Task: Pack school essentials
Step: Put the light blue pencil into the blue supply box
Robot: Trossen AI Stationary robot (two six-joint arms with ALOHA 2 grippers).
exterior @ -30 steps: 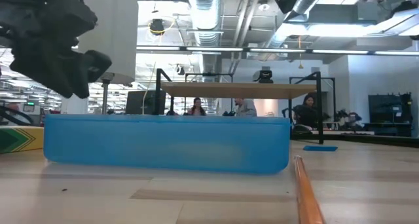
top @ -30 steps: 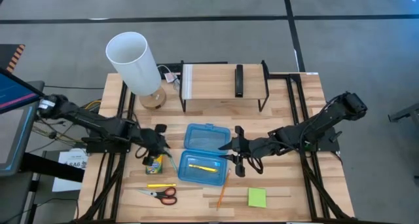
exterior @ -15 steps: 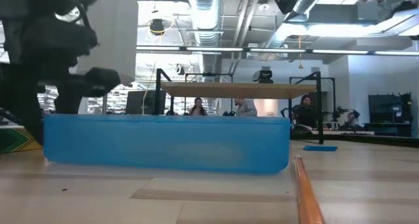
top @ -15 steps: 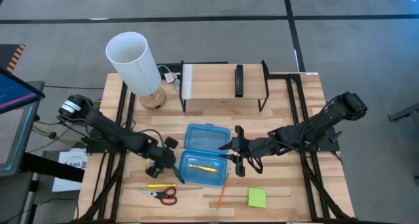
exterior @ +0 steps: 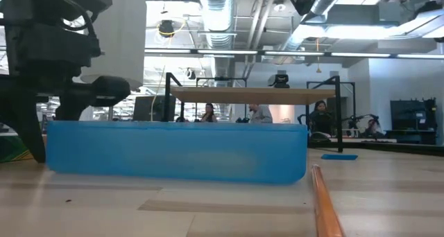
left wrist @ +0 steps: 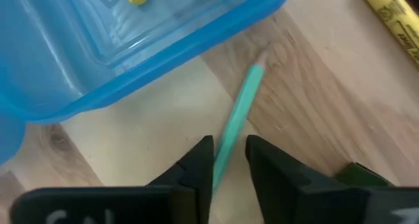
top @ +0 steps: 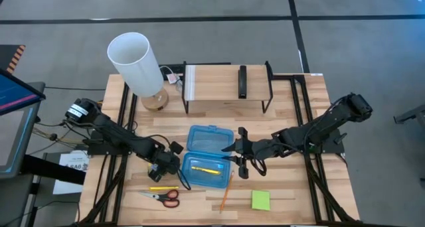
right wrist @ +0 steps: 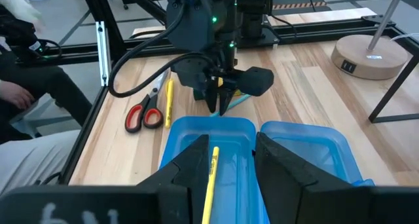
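The blue case [top: 202, 168] lies open, with its lid [top: 210, 139] folded back and a yellow pencil [top: 204, 169] inside. My left gripper [top: 169, 166] stands at the case's near left corner, closing on a green pencil [left wrist: 239, 109]. It hides most of the crayon box. My right gripper [top: 236, 158] is open at the case's right edge, and I cannot tell whether it touches it. Scissors [top: 165, 196], a second yellow pencil [top: 163, 187], an orange pencil [top: 226, 195] and the sticky pad [top: 260, 200] lie flat near the front edge. My left gripper has the green pencil between its two fingers [left wrist: 196, 168], with the shaft [left wrist: 226, 149] running along them. The fingers point down, slanting toward the case. The pencil's free end [left wrist: 257, 70] reaches to the wood beside the case wall; whether it rests there I cannot tell.
The white lamp [top: 136, 64] stands at the far left. A black-framed wooden shelf [top: 226, 84] spans the far middle of the table. Bare wood [top: 285, 187] lies in front of the case toward the right. People sit in the room behind the table [exterior: 253, 113].
My left gripper has moved from above the crayon box toward the near edge and rightward, to the case's near left corner, and has come down. It now has the green pencil between its fingers. My right arm has kept still.
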